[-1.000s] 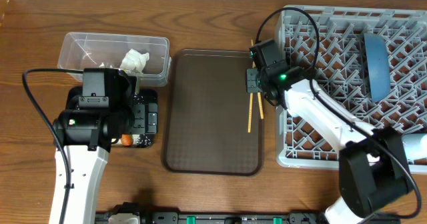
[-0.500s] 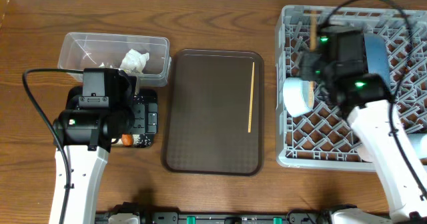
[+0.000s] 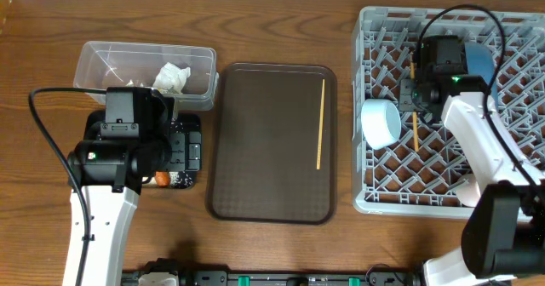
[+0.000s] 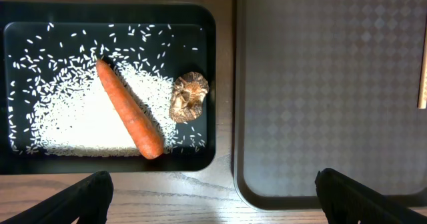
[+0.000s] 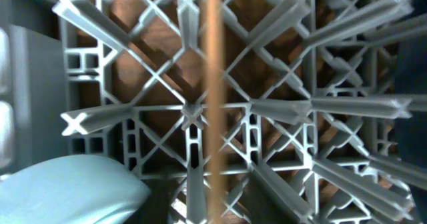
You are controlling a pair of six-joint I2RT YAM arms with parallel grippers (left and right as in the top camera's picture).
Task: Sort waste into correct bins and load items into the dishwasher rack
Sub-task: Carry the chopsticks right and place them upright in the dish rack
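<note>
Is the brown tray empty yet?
Not empty. One chopstick lies along the right side of the tray; the other chopstick is over the rack.

Robot test bench — cabled arms (image 3: 106,205), dishwasher rack (image 3: 400,203) on a wooden table (image 3: 272,252).

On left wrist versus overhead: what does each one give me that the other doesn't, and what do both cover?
Only left wrist: the rice grains spread in the black tray, the brown food lump, and the carrot at full length.

Only overhead: the dishwasher rack with the light-blue cup and blue plate, a second chopstick at the right gripper, and the clear tub with crumpled paper.

Both: the black tray, the brown serving tray and the chopstick lying on it.
</note>
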